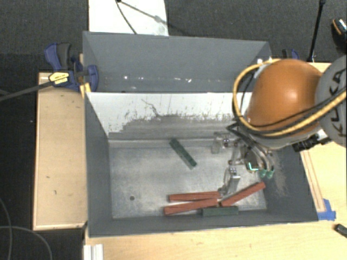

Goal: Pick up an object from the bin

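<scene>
Down among the sticks, approach step of the pick

Gripper (232,184) low in the bin (99,167), touching or just above the tilted reddish-brown stick (245,193); flat reddish-brown sticks (191,198) just leftward, dark green bar (182,153) well apart. Cannot tell whether released or clenched. Next, probably: straddle the tilted stick squarely, close, lift clear

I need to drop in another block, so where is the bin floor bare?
Bare: the left floor, between the left wall, the tilted dark green bar and the reddish sticks. Crowded: front right, where those sticks, a flat green bar and the tool bunch together.
</scene>
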Robot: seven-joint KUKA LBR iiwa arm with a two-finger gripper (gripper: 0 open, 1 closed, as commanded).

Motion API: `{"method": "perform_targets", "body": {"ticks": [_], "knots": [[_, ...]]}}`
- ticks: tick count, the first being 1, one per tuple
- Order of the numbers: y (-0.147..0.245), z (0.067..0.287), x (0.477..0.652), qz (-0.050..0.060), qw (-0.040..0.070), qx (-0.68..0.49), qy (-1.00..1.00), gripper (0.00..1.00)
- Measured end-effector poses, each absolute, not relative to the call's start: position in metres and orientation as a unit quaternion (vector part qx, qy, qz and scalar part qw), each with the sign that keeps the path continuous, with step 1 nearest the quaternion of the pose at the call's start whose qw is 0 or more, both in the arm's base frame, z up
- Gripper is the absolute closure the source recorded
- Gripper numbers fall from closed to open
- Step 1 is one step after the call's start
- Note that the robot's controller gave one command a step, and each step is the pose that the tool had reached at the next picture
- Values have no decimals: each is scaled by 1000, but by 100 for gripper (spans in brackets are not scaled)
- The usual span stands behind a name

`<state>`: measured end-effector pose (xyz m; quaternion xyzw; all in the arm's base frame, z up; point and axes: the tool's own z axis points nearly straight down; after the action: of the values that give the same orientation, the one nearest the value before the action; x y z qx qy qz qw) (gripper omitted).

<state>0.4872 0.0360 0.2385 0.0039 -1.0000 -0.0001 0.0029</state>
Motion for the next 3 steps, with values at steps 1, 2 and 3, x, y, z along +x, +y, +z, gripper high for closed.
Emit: {"method": "perform_targets", "body": {"ticks": [1,2,3], "knots": [[5,146,490,0,2,123,-992,0],[-1,78,480,0,-6,98,-995,0],[21,71,485,0,-3,-9,-1000,0]]}}
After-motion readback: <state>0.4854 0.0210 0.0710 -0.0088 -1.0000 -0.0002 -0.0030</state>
